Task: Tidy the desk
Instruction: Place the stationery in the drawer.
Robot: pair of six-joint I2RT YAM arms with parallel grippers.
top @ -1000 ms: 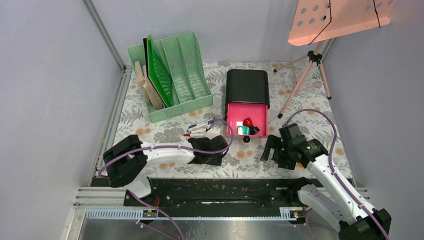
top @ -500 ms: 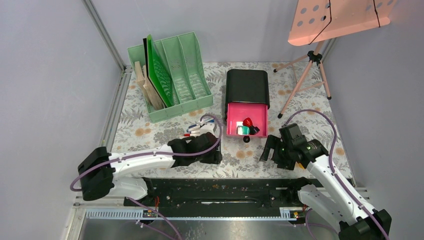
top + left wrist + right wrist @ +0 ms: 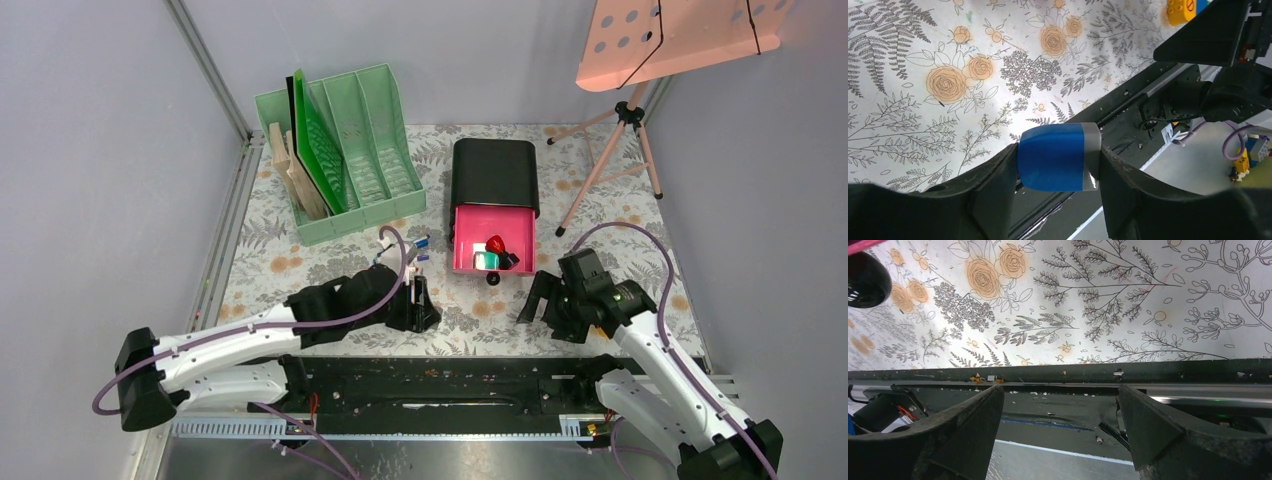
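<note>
The desk (image 3: 300, 262) is a pale cloth-covered top printed with grey ferns and orange flowers (image 3: 898, 75) (image 3: 1098, 290). My left gripper (image 3: 418, 300) hangs over its near middle, shut on a wide blue block with a grey side. The block fills the gap between the jaws of the left gripper (image 3: 1058, 148). My right gripper (image 3: 540, 300) stands open near the front right. The right gripper (image 3: 1060, 390) has nothing between its fingers and looks over the black rail (image 3: 1063, 375).
A mint-green file rack (image 3: 375, 150) with boards and a green folder stands at the back left. A black drawer box (image 3: 495, 172) has its pink drawer (image 3: 470, 250) pulled open, with small red, green and black things inside. A tripod (image 3: 610, 160) carries a pink perforated board (image 3: 680, 35) at the back right.
The left arm has swung its elbow down and to the left and turned its wrist. The block has come up off the cloth with it. The right arm has barely moved.
</note>
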